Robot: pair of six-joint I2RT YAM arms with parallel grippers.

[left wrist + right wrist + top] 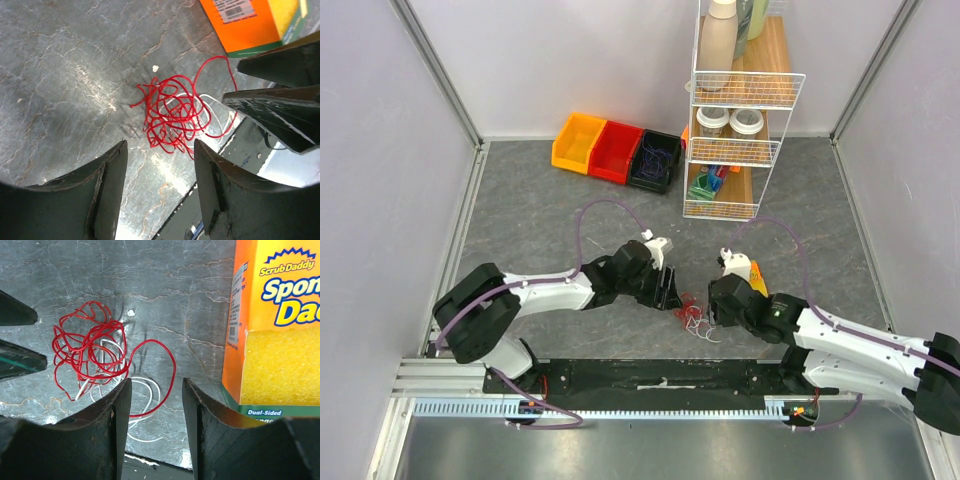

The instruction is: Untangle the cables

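A tangle of red cable (686, 306) lies on the grey table with a white cable (701, 331) looped under and beside it. My left gripper (670, 290) is open and empty just left of the tangle. My right gripper (713, 314) is open and empty just right of it. In the left wrist view the red cable (172, 112) lies beyond my open gripper (160, 146), with the white cable (222, 107) behind it. In the right wrist view the red cable (90, 345) and the white cable (147, 400) lie ahead-left of my open gripper (156, 382). Dark blue cable (654, 154) lies in a black bin.
An orange sponge box (275, 325) stands right of the tangle by the right gripper (757, 278). Yellow (578, 142), red (617, 152) and black (657, 172) bins sit at the back. A wire rack (735, 150) with jars stands at the back right. The table's front edge runs close below the cables.
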